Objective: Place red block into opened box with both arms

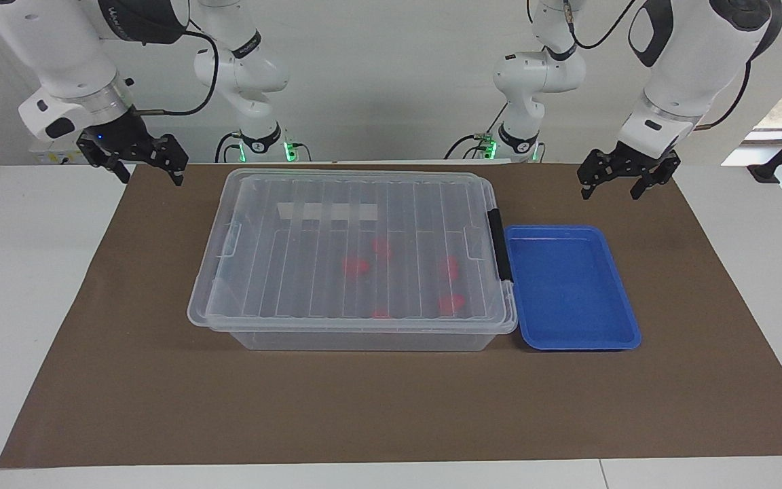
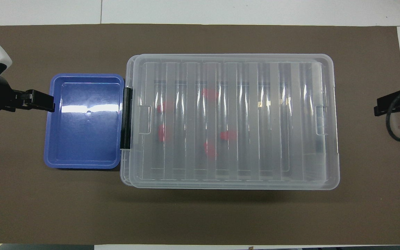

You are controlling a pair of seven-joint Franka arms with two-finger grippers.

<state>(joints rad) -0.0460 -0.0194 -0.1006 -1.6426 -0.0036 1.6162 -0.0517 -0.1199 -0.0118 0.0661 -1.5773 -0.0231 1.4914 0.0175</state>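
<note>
The box [image 1: 354, 258] sat in the middle of the brown mat [image 1: 391, 407] on the tabletop [image 1: 17, 285], its ribbed clear lid [image 2: 231, 119] lying on top and a black latch [image 1: 497, 243] at the end toward the left arm. Through the lid several red blocks [image 2: 228, 135] showed as blurred patches inside the box; which of them was the task's own could not be told. A blue tray [image 1: 571, 288] lay just beside the latch end, touching the box or nearly so.

The left gripper [image 1: 618, 182] hung in the air over the mat's edge at the left arm's end, the tray below and forward of its jaws, which stood apart and held nothing. The right gripper [image 1: 138, 161] hung over the middle of the mat's side edge at the right arm's end, the box off to the side of its jaws, which were also apart and empty. Neither gripper touched the box, the lid or the tray.
</note>
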